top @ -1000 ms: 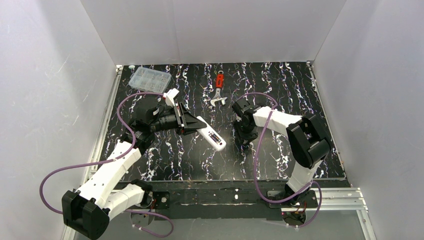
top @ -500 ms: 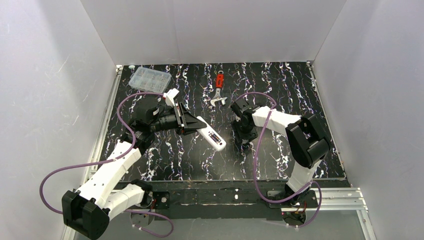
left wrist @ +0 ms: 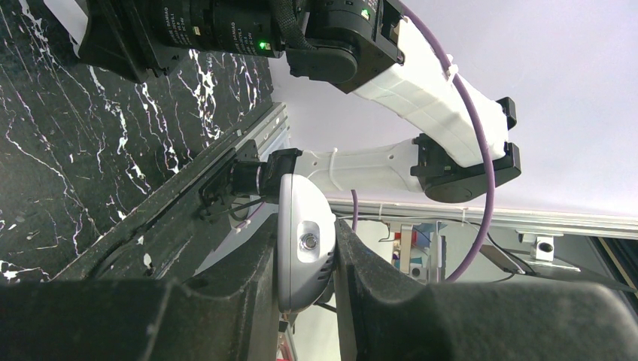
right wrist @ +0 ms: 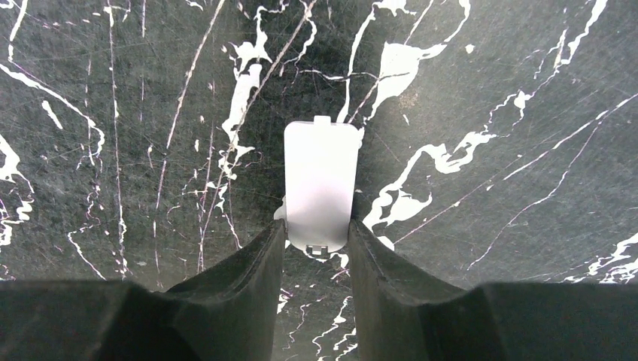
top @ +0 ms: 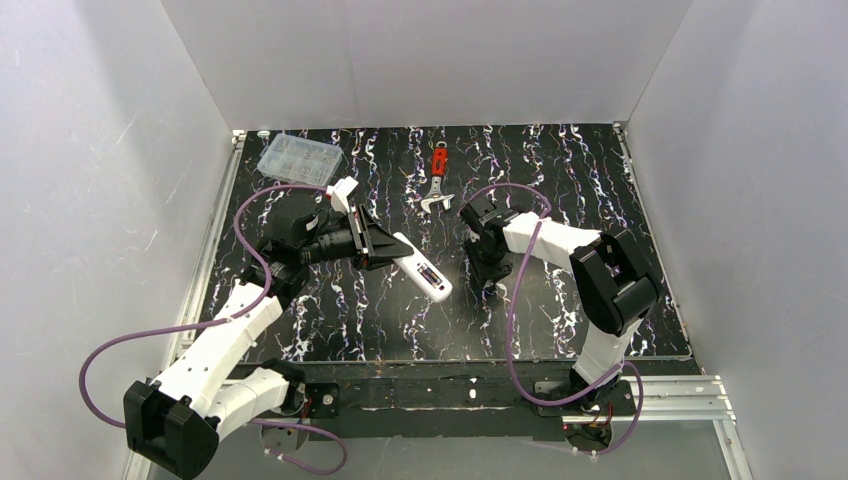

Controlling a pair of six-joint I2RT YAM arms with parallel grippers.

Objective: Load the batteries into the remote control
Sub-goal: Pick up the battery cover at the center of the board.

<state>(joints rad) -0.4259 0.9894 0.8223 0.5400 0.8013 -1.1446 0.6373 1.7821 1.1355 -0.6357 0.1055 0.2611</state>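
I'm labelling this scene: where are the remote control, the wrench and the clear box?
remote control point(top: 421, 267): top view, mid body.
wrench point(top: 438, 162): top view, red handle.
clear box point(top: 298, 157): top view, lid middle.

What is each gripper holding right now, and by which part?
The left gripper clamps the remote control by one end. The right gripper flanks the near end of a white cover plate; whether it is gripped cannot be told.

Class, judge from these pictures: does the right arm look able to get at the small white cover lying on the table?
Probably yes. The right gripper hangs directly over the white cover, a finger on each side and nothing else in the way; whether it already pinches it I cannot tell.
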